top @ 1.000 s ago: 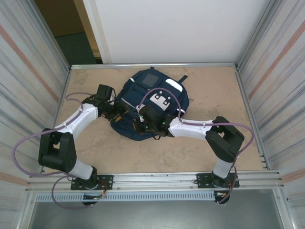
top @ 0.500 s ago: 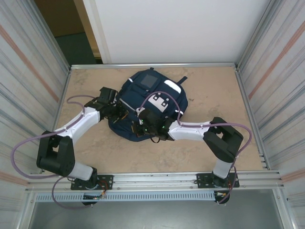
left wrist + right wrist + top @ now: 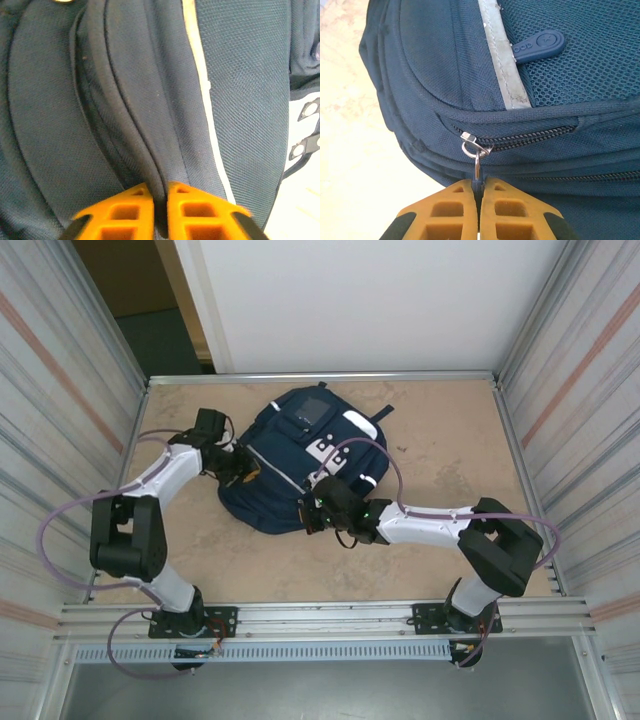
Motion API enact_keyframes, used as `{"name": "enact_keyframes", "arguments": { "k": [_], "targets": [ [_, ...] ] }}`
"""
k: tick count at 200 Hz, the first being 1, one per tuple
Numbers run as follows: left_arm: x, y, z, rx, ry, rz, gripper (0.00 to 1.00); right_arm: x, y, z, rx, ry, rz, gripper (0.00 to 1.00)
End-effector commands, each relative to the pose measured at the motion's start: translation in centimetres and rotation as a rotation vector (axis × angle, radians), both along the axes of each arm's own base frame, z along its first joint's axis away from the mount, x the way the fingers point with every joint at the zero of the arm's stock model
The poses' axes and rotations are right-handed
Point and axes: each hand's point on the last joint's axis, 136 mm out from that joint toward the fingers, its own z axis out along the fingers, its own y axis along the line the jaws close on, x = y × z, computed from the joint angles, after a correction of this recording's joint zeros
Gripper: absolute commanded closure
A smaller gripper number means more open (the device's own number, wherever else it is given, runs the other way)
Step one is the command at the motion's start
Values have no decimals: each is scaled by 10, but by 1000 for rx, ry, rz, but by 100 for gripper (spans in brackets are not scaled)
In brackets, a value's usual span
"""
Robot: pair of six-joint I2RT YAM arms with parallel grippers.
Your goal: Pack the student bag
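Right pincer is pressed together on the metal zip pull. Over the last second it has drawn nearer and rightward, its elbow swinging out. Left pincer nips a fabric ridge and has barely moved. Likely it braces while the zip runs.

Student bag lies mid-table: coarse navy weave, mesh panel, grey stripe, rubbery tab, soft rounded bulk.
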Motion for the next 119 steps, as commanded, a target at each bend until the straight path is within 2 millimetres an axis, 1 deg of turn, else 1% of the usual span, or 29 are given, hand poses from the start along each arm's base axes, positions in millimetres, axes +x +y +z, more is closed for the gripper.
{"name": "enact_keyframes", "arguments": {
  "k": [1, 11, 19, 31, 47, 63, 75, 82, 93, 106, 119],
  "targets": [
    [39, 2, 28, -24, -125, -7, 67, -4, 4, 8, 0, 2, 26, 100],
    [35, 3, 30, -21, -114, 1, 63, -3, 11, 13, 11, 2, 40, 100],
    [29, 6, 31, -7, -106, 9, 60, -2, 17, 16, 14, 0, 48, 100],
    [15, 11, 35, 13, -98, 7, 55, 0, 26, 19, 34, -10, 59, 100],
    [-10, 17, 35, 35, -89, 11, 51, 1, 41, 22, 71, -11, 90, 100],
    [-36, 23, 22, 82, -66, 47, 50, 1, 56, 24, 81, -1, 132, 100],
    [-49, 19, 17, 146, -71, 31, 49, -1, 64, 26, 88, -10, 156, 100],
    [-53, 15, 15, 163, -67, 33, 48, -2, 69, 28, 104, -18, 173, 100],
    [-54, 7, 12, 144, -67, 45, 48, -4, 77, 31, 134, -28, 208, 100],
    [-48, -5, 11, 98, -83, 74, 48, -8, 85, 33, 157, -23, 249, 100],
    [-42, -16, 10, 90, -99, 79, 50, -9, 87, 32, 166, -6, 260, 100]
  ]
}}
